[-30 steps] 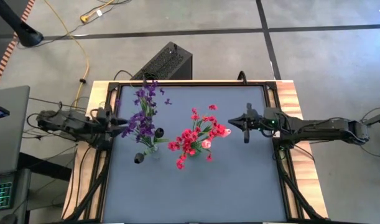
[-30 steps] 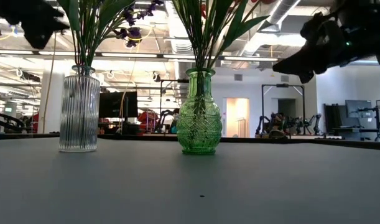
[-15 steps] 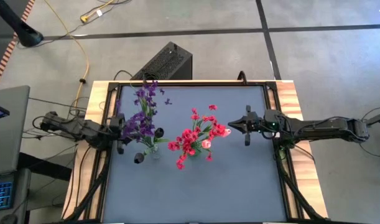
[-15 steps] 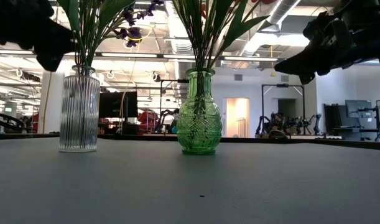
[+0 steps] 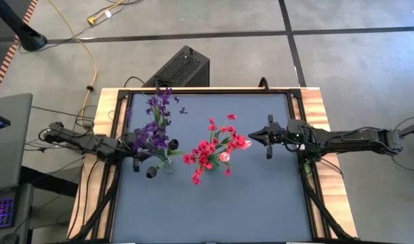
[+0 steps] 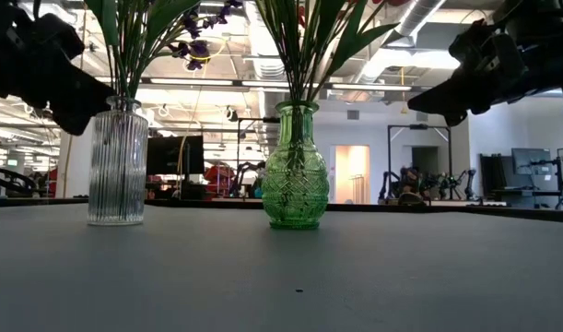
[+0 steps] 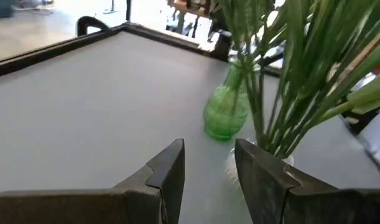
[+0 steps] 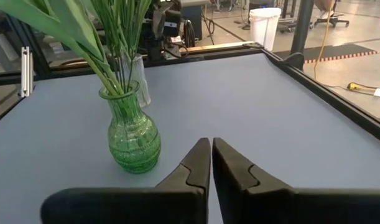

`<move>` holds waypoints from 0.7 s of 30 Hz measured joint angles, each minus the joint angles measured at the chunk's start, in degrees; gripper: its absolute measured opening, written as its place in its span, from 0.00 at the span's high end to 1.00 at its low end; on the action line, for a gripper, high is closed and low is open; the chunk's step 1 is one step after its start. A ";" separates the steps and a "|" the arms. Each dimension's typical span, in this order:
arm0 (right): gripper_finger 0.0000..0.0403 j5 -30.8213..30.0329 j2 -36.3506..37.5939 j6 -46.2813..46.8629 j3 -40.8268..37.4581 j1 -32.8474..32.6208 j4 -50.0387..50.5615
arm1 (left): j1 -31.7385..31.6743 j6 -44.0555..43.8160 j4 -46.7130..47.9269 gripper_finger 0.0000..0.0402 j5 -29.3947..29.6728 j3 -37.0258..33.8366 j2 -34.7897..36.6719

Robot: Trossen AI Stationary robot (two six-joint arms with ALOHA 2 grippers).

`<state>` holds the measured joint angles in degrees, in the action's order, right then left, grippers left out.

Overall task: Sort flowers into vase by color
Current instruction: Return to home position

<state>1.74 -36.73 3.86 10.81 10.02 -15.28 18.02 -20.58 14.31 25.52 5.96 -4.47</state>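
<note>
Two vases stand on your grey table (image 5: pixel 213 203), and every flower in view is already in one of them. Furthest left, your left gripper (image 5: pixel 137 162) hovers above the table just beside the transparent vase (image 6: pixel 116 161); the left wrist view shows its fingers (image 7: pixel 168 168) parted by a modest gap with nothing between them. That ribbed clear vase holds the purple blossoms (image 5: pixel 154 129), which spread toward the far edge of the table, and two dark tulips (image 5: pixel 173 144) held well above its rim. Near it, toward the middle of the table, the green vase (image 6: pixel 295 175) carries the red blossoms (image 5: pixel 205 153), with pink-white tulips (image 5: pixel 225 156) tucked in among them. The two vases stand apart, both upright. Furthest right, your right gripper (image 5: pixel 257 137) hangs in the air close to the outermost red and pink heads, pointing at them, its fingers (image 8: pixel 199 158) pressed together and gripping nothing.
</note>
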 joint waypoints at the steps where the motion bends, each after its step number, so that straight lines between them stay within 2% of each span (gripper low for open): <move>1: 0.88 0.00 0.00 0.03 0.00 0.00 -0.13 | -0.01 0.13 -1.83 0.68 -0.66 -0.79 -0.01; 6: 0.93 -0.07 0.59 0.21 0.00 -0.74 -0.16 | -0.02 5.30 -9.59 0.68 -7.23 -2.24 -0.29; 12: 0.96 1.35 1.95 1.97 0.00 -2.32 1.17 | -0.02 11.27 -11.43 0.68 -19.09 -2.32 -0.26; 17: 0.92 1.67 1.97 1.29 -1.91 -4.47 -1.75 | -0.35 13.30 -10.05 0.68 -20.43 -2.32 -0.25; 21: 0.95 2.02 2.06 1.00 -4.51 -5.17 -4.35 | -1.43 13.36 -8.73 0.68 -20.77 -2.32 -0.24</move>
<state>3.76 -34.67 4.86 6.30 4.85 -19.63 16.59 -7.22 5.58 4.75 3.64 -4.71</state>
